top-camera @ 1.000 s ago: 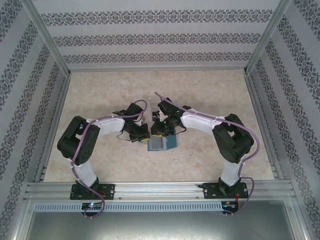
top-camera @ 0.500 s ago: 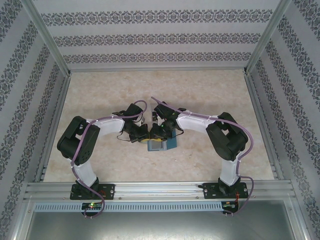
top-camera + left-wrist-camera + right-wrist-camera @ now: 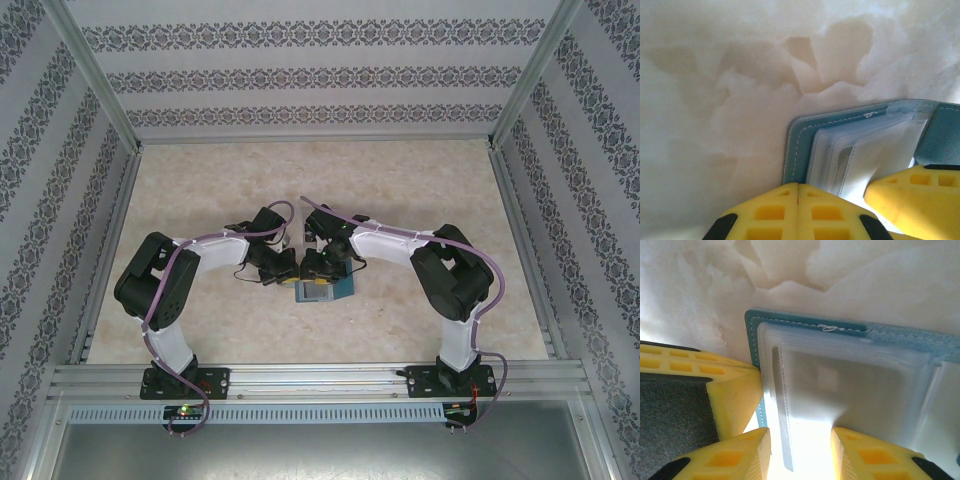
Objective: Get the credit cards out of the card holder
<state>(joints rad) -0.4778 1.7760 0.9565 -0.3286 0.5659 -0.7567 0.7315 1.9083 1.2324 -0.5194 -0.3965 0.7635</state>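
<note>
On the pale marbled table (image 3: 420, 190), about midway between the two arm bases: one teal wallet (image 3: 325, 292), lying open and flat, inner side up. Cover teal with pale stitching along the edge (image 3: 799, 145); inside, clear plastic pockets (image 3: 840, 385) stacked in pale layers, their contents too washed out to tell. Left gripper (image 3: 283, 268): at the wallet's left edge, yellow fingers (image 3: 770, 215) pressed flush together with nothing seen between them, tips just at the teal border. Right gripper (image 3: 318, 268): over the wallet, directly beside the left one; its fingers (image 3: 865, 455) stand apart with the bright pale pocket layers showing in the gap; whether they touch the plastic cannot be told. One yellow finger of the left gripper (image 3: 730, 385) touches the wallet's stitched edge in the right wrist view. Surroundings: patterned walls (image 3: 320, 75) on three sides, a metal rail (image 3: 320, 378) along the near edge.
</note>
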